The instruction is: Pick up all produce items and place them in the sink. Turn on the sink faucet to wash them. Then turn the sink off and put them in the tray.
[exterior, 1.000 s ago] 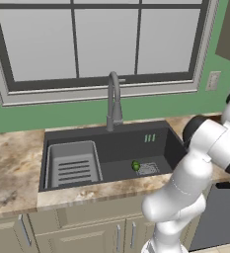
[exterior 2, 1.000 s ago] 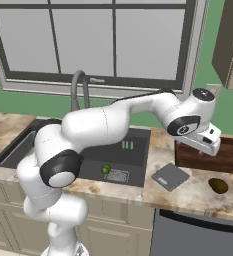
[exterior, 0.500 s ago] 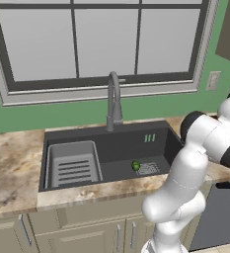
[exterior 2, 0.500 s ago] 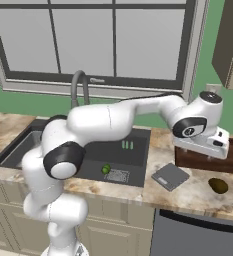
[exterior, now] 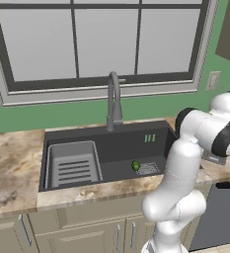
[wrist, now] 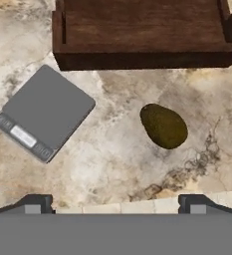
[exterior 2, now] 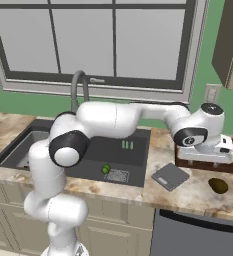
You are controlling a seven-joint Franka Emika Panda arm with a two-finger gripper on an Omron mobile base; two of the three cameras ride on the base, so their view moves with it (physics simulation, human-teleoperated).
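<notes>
While the tool [wrist: 115, 201] hangs released, brown produce [wrist: 163, 125] lies between tray [wrist: 137, 55] and counter edge—grey square [wrist: 45, 112] beside.

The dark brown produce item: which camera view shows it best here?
The hand view: the dark brown produce item lies whole and large on the counter, right of the grey scale and in front of the tray. The right base view shows it small, near the counter edge.

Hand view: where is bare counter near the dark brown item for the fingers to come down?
Bare stone surrounds the dark brown item: a wide strip between it and the flat grey square, more toward the counter's front edge, and a narrower band up to the tray. The open gripper holds nothing. It is tightest between square and tray.
</notes>
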